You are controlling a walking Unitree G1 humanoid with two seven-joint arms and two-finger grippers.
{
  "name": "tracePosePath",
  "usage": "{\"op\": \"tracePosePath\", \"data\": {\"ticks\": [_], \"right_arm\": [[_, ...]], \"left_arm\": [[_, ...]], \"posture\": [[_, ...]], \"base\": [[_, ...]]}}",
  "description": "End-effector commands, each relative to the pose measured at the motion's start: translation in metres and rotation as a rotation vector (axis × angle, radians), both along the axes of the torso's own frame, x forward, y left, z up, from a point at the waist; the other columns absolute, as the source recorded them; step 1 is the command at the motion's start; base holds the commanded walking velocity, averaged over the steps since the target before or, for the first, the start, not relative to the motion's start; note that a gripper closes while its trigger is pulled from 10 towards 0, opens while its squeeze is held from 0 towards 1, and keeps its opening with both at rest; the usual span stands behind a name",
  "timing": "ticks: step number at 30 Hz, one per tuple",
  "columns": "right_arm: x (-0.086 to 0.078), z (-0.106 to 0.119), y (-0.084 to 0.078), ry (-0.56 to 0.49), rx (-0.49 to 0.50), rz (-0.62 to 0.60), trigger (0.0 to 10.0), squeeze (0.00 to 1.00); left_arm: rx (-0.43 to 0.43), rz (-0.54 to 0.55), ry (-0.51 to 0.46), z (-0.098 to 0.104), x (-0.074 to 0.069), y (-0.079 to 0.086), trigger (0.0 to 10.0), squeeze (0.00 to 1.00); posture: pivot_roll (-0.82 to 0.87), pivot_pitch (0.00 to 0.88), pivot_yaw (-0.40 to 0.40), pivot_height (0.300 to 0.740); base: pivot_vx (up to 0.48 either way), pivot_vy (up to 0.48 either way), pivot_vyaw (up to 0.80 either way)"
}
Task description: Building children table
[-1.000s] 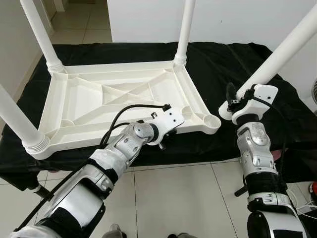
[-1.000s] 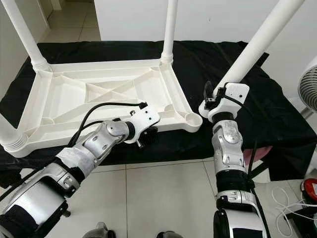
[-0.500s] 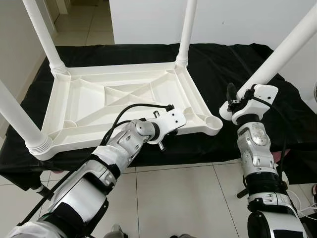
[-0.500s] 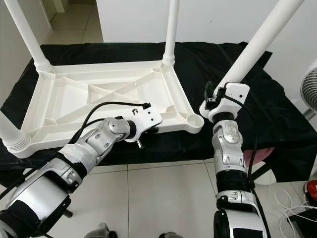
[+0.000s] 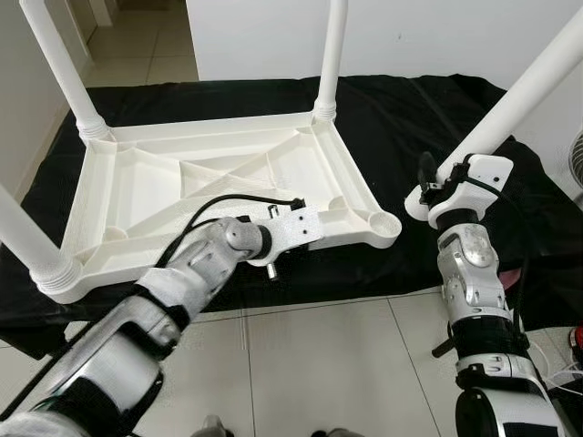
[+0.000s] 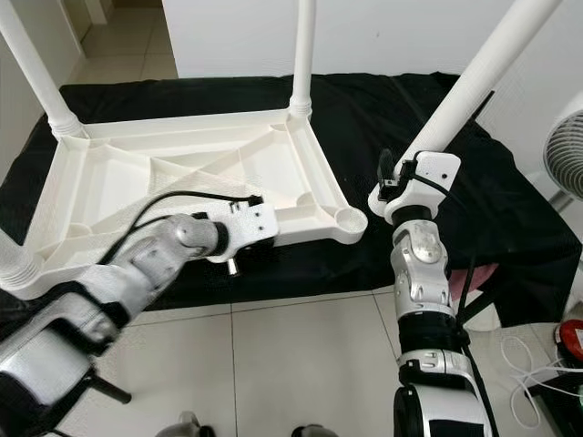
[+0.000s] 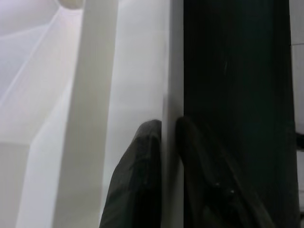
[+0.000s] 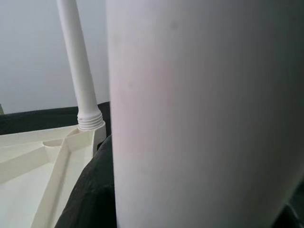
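Nearest to me is a light tiled floor (image 5: 319,364), and both silver arms reach forward over it toward a low platform covered with a black cloth (image 5: 428,118).

The left gripper (image 7: 168,142) is at the near edge of the white table top (image 5: 209,182), which lies upside down on the cloth with its ribbed underside facing up. In the left wrist view the two black fingers (image 7: 142,156) stand one on each side of the thin rim of the table top, so they are clamped on that rim.

At the near right corner of the table top there is an empty round socket (image 5: 387,221). Just beside it, over the right part of the cloth, the right gripper (image 5: 426,187) holds a loose white table leg (image 5: 524,96). The leg is tilted and rises up to the right. The fingers seem closed around its lower part, and in the right wrist view the leg stands very close in front of the camera.

Three other legs already stand in the table top: one at the near left corner (image 5: 27,238), one at the far left corner (image 5: 59,68), and one at the far right corner (image 5: 330,55).

Behind the platform is a white wall (image 5: 410,36).
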State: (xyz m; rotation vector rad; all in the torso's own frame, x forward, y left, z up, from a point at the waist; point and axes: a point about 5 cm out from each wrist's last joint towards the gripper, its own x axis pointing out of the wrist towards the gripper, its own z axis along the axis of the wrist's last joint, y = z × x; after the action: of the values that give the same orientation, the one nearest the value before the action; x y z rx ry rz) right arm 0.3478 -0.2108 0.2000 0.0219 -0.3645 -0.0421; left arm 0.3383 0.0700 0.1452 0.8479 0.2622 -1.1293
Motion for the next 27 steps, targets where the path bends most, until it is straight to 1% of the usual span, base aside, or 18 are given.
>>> {"op": "tracePosePath", "data": {"ticks": [1,2,3,4,7,8,9,10,12,15,17,18,19,21,22,23,25,27], "right_arm": [[0.0,0.0,-0.001,0.002,-0.009,-0.007,10.0,0.0],[0.001,0.0,0.0,0.003,-0.009,-0.002,10.0,0.0],[0.001,0.0,0.0,0.003,-0.009,-0.002,10.0,0.0],[0.001,-0.001,0.001,0.004,-0.01,-0.001,10.0,0.0],[0.002,0.0,0.002,0.005,-0.014,0.009,10.0,0.0],[0.003,0.0,0.002,0.006,-0.017,0.012,10.0,0.0],[0.003,0.0,0.003,0.007,-0.018,0.014,10.0,0.0],[0.003,0.0,0.003,0.007,-0.018,0.014,10.0,0.0],[0.003,0.001,0.003,0.008,-0.019,0.019,10.0,0.0],[0.004,0.001,0.005,0.01,-0.021,0.026,10.0,0.0],[0.005,0.0,0.009,0.017,-0.03,0.047,10.0,0.0],[0.005,-0.001,0.013,0.02,-0.035,0.061,10.0,0.0],[0.005,-0.001,0.013,0.02,-0.035,0.061,10.0,0.0],[0.005,-0.002,0.017,0.025,-0.041,0.078,10.0,0.0],[0.005,-0.003,0.018,0.027,-0.044,0.083,10.0,0.0],[0.006,-0.003,0.018,0.027,-0.045,0.087,10.0,0.0],[0.006,-0.002,0.019,0.027,-0.045,0.089,10.0,0.0],[0.006,-0.001,0.018,0.024,-0.052,0.092,10.0,0.0]], "left_arm": [[0.05,-0.019,0.076,-0.009,-0.005,0.016,10.0,0.0],[0.043,-0.002,0.088,-0.004,-0.006,0.03,10.0,0.0],[0.043,-0.002,0.088,-0.004,-0.006,0.03,10.0,0.0],[0.039,0.003,0.093,-0.003,-0.007,0.034,10.0,0.0],[0.077,0.005,0.101,0.001,-0.011,0.057,10.0,0.0],[0.083,0.026,0.096,0.002,-0.011,0.065,10.0,0.0],[0.084,0.043,0.092,0.003,-0.01,0.069,10.0,0.0],[0.084,0.043,0.092,0.003,-0.01,0.069,10.0,0.0],[0.095,0.054,0.082,0.006,-0.009,0.074,10.0,0.0],[0.079,0.059,0.066,0.011,-0.009,0.073,10.0,0.0],[0.047,0.068,0.06,0.015,-0.008,0.067,10.0,0.0],[0.008,0.071,0.055,0.02,-0.007,0.062,10.0,0.0],[0.008,0.071,0.055,0.02,-0.007,0.062,10.0,0.0],[-0.048,0.067,0.049,0.027,-0.006,0.053,10.0,0.0],[-0.058,0.057,0.043,0.03,-0.006,0.049,10.0,0.36],[-0.068,0.048,0.046,0.031,-0.007,0.047,10.0,1.0],[-0.075,0.042,0.048,0.032,-0.007,0.045,10.0,1.0],[-0.068,0.02,0.04,0.032,-0.009,0.037,10.0,1.0]], "posture": [[0.03,0.062,0.016,0.74],[0.03,0.063,0.013,0.74],[0.03,0.063,0.013,0.74],[0.03,0.063,0.013,0.74],[0.04,0.065,0.005,0.74],[0.04,0.067,0.0,0.74],[0.04,0.067,0.0,0.74],[0.04,0.067,0.0,0.74],[0.04,0.067,-0.004,0.74],[0.04,0.066,-0.01,0.74],[0.04,0.065,-0.015,0.74],[0.04,0.065,-0.016,0.74],[0.04,0.065,-0.016,0.74],[0.04,0.063,-0.022,0.74],[0.03,0.061,-0.024,0.74],[0.03,0.061,-0.024,0.74],[0.03,0.061,-0.024,0.74],[0.03,0.059,-0.025,0.74]], "base": [[0.0,0.0,0.0],[0.0,0.0,0.0],[0.0,0.0,0.0],[0.0,0.0,0.0],[0.0,0.0,0.0],[0.0,0.0,0.0],[0.0,0.0,0.0],[0.0,0.0,0.0],[0.0,0.0,0.0],[0.0,0.0,0.0],[0.0,0.0,0.0],[0.0,0.0,0.0],[0.0,0.0,0.0],[0.0,0.0,0.0],[0.0,0.0,0.0],[0.0,0.0,0.0],[0.0,0.0,0.0],[0.0,0.0,0.0]]}}
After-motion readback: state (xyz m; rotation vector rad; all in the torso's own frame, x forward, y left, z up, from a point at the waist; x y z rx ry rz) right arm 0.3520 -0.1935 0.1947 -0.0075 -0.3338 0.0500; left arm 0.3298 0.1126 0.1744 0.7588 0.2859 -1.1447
